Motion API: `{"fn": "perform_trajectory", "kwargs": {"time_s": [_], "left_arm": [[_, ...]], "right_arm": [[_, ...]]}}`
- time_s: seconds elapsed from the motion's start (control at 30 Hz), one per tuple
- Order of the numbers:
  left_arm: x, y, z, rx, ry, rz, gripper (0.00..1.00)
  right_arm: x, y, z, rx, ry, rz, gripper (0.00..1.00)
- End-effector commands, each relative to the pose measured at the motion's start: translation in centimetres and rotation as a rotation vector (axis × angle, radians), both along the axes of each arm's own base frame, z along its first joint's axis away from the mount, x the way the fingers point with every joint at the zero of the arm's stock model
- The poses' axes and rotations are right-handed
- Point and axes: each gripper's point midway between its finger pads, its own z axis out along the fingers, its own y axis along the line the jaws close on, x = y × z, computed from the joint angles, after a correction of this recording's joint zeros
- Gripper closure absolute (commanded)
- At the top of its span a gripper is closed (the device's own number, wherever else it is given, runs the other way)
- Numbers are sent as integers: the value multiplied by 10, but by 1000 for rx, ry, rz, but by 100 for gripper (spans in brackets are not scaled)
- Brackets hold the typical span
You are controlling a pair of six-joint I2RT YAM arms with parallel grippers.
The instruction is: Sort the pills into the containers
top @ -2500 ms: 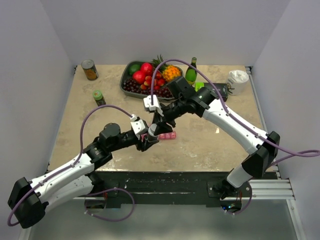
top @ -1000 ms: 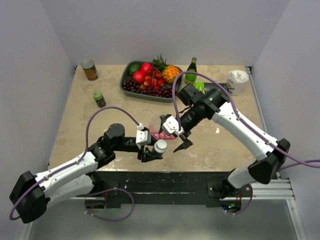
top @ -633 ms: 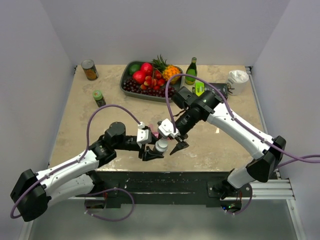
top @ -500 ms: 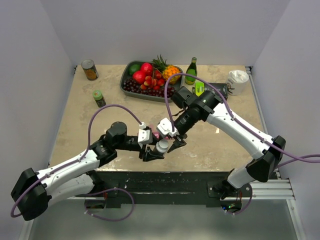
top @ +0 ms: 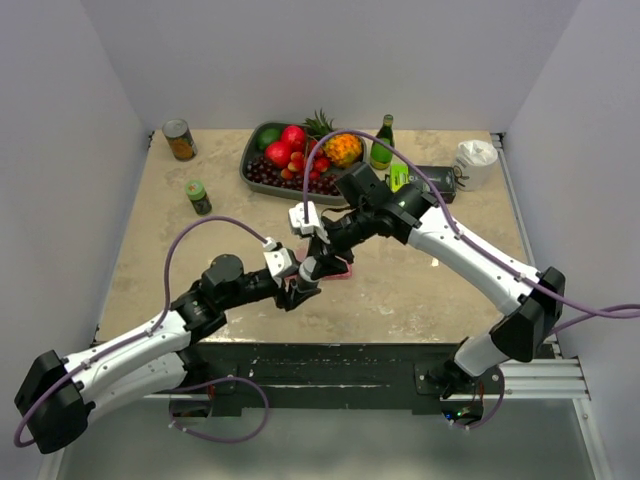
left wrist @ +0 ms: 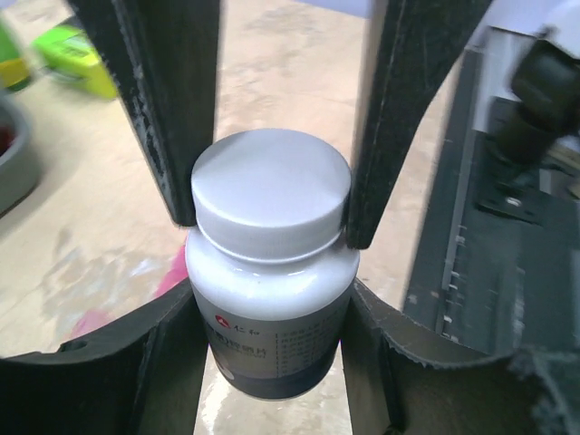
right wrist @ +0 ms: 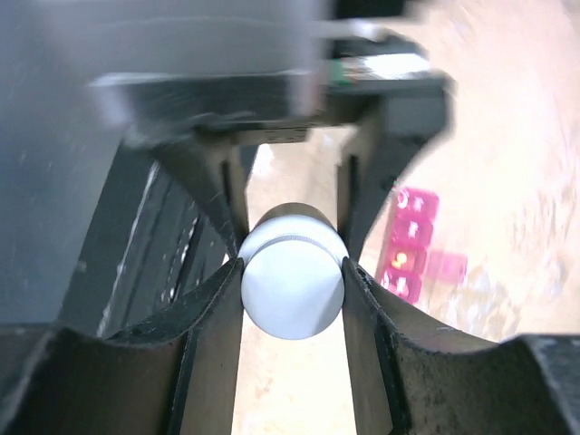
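The left jaws, lowest of the two in the overhead view, pinch a small white plastic pill bottle (left wrist: pixel 272 331) around its body, just above its dark blue label band. The right jaws reach in from the far side and are pressed against opposite sides of the bottle's round white screw cap (left wrist: pixel 270 190).

Just beyond the bottle, near the centre of the beige mottled worktop (top: pixel 150 260), lies the slim pink translucent plastic pill-organiser strip (right wrist: pixel 412 237). In the right wrist view it sits right of the cap. One compartment shows a small yellow-orange speck, and a pale pink lid appears flipped open beside it.

Farther back stand a small green-capped jar (top: pixel 198 195) at the left and a dark oval tray (top: pixel 245 165) of red apples, dark grapes and orange fruit. A green glass bottle (top: pixel 382 143) stands right of the tray and a tin can (top: pixel 179 139) is in the upper left.

Half a second earlier the bottle was lower in the overhead frame, nearer the front edge, with its pale cap plainly showing. Now it sits higher, at the strip's left end, with both arms drawn in over it.

From above, the jaws cover most of the bottle and the strip, so its compartments cannot be counted. The right wrist view is blurred, so the other compartments' contents cannot be made out. The label print is too small to read.
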Motion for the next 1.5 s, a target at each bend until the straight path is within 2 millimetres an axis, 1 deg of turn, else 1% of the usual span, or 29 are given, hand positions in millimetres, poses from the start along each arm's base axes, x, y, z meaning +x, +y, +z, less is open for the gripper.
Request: {"fn": "perform_trajectory", "kwargs": {"time_s": [0.0, 0.1, 0.13, 0.2, 0.23, 0.27, 0.3, 0.33, 0.37, 0.4, 0.43, 0.47, 0.5, 0.53, 0.57, 0.6, 0.63, 0.67, 0.73, 0.77, 0.8, 0.83, 0.87, 0.93, 1.0, 1.07, 1.17, 1.33, 1.47], "left_arm": [[45, 22, 114, -420, -199, 323, 100], [59, 29, 114, -471, -187, 415, 100], [62, 27, 109, -459, -186, 420, 100], [66, 26, 95, -405, -183, 430, 100], [65, 25, 89, -380, -184, 420, 100], [63, 23, 83, -353, -186, 403, 100], [60, 22, 66, -291, -174, 382, 100], [54, 21, 63, -276, -179, 355, 100], [45, 16, 54, -246, -176, 291, 100], [39, 15, 43, -210, -151, 263, 100], [32, 16, 44, -209, -151, 236, 100], [23, 12, 43, -202, -143, 179, 100], [16, 11, 37, -176, -120, 149, 100], [10, 10, 39, -174, -119, 119, 100], [-1, 6, 45, -175, -120, 54, 100], [-7, 5, 41, -153, -109, 18, 100], [-12, 4, 44, -152, -112, -14, 100], [-23, 0, 48, -152, -122, -83, 100], [-33, -4, 48, -139, -119, -150, 100], [-44, -7, 55, -142, -125, -225, 100], [-48, -9, 51, -122, -115, -260, 100], [-50, -12, 47, -103, -89, -289, 100], [-55, -15, 53, -102, -114, -335, 100], [-57, -18, 51, -89, -96, -368, 100], [-59, -20, 55, -97, -103, -391, 100], [-59, -22, 56, -97, -100, -398, 100], [-58, -23, 56, -94, -99, -400, 100], [-47, -23, 55, -92, -97, -354, 100], [-33, -21, 62, -111, -114, -272, 100]], "right_arm": [[35, 10, -43, -129, 156, -388, 74], [44, 19, -50, -123, 235, -489, 75], [46, 22, -51, -121, 266, -517, 75], [46, 24, -46, -101, 296, -511, 65], [43, 23, -39, -87, 303, -489, 55], [45, 20, -31, -68, 303, -474, 30], [46, 19, -16, -35, 291, -441, 19], [38, 13, -7, -21, 284, -369, 11], [45, 3, 8, 14, 257, -368, 6], [45, -1, 26, 55, 233, -334, 1], [35, -9, 34, 76, 214, -261, 1], [28, -17, 49, 115, 176, -225, 1], [21, -22, 52, 126, 151, -184, 1], [11, -28, 51, 136, 98, -107, 1], [-3, -32, 60, 176, 84, -48, 1], [-9, -35, 58, 182, 69, -6, 1], [-20, -42, 53, 178, 39, 77, 1], [-27, -44, 53, 192, 38, 120, 1], [-39, -49, 51, 206, 9, 222, 1], [-43, -48, 52, 212, 13, 245, 1], [-44, -42, 53, 212, 29, 260, 2], [-51, -42, 52, 199, 47, 282, 3], [-61, -37, 52, 198, 52, 317, 5], [-63, -31, 45, 167, 51, 319, 8], [-66, -28, 41, 152, 57, 326, 13], [-65, -27, 41, 147, 57, 317, 16], [-64, -27, 43, 147, 49, 304, 25], [-63, -25, 39, 135, 63, 286, 36], [-58, -20, 34, 121, 89, 242, 44]]}}
